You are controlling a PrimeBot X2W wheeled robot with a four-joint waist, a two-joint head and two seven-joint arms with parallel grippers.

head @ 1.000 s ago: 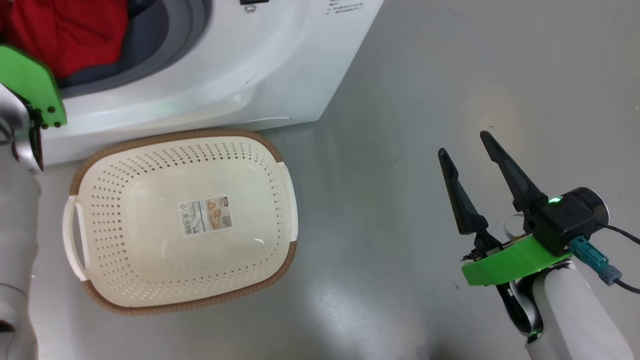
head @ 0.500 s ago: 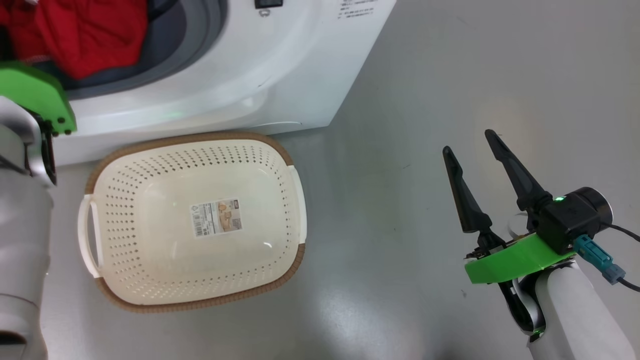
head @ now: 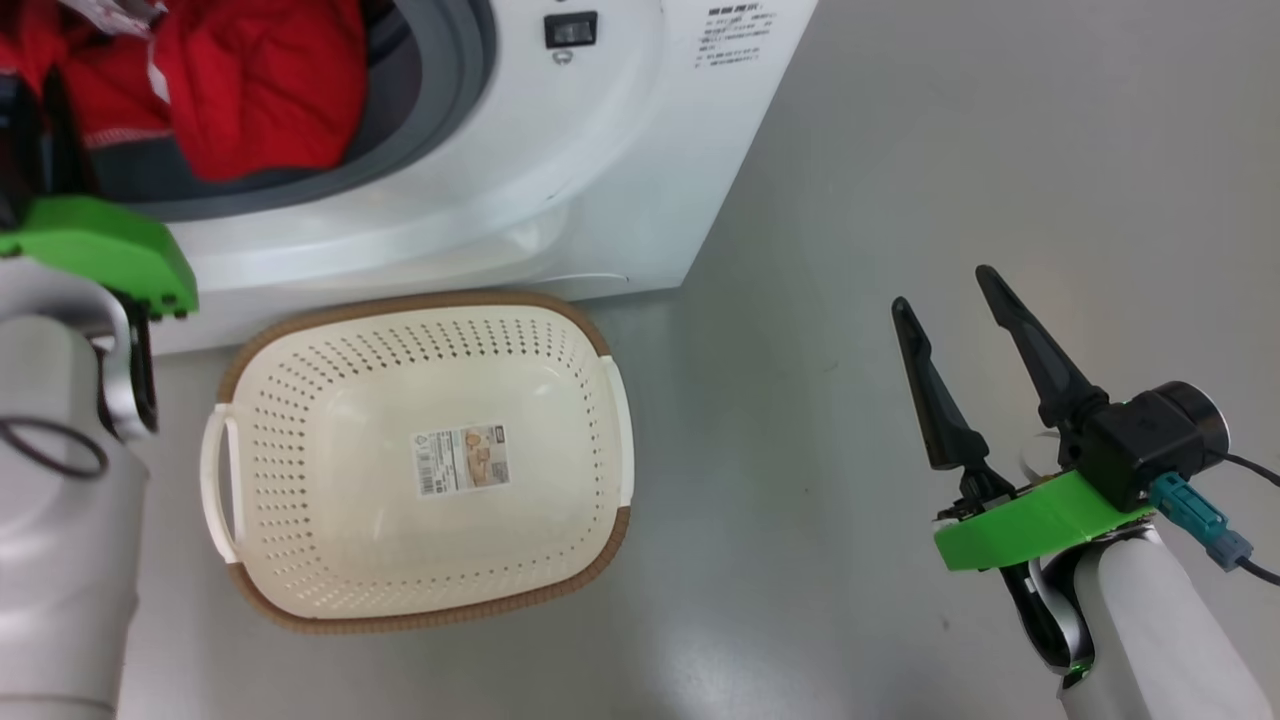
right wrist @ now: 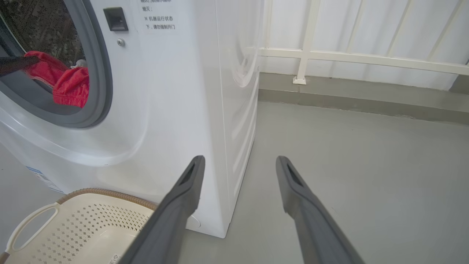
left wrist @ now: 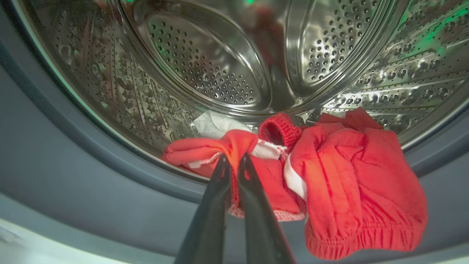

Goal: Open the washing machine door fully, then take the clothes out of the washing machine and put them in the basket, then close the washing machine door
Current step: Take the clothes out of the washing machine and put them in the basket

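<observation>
In the head view the whole picture has slid right and down since a second ago. That is my head turning, not the things moving, and it brings more of the washing machine's (head: 560, 170) mouth and the clothes (head: 260, 90) into the top left corner. The basket (head: 400, 300) sits on the floor (head: 850, 200) just in front of the machine, with nothing in it and the label on its bottom plain to see. My right gripper (head: 942, 290) hangs over bare floor well to the right, its fingers spread wide around nothing, as they were before. In the left wrist view my left gripper (left wrist: 234, 157) is pinched tight on a fold of the red fabric at the lip of the drum (left wrist: 205, 66). The bunched red clothes spill from the steel drum over the grey rubber ring (left wrist: 55, 154), showing a ribbed cuff and white trim, and a white cloth (left wrist: 214, 123) lies just behind them. In the right wrist view the red bundle hangs out over the ring of the mouth, and the basket's brown rim shows at the lower left, beside the machine's front.
</observation>
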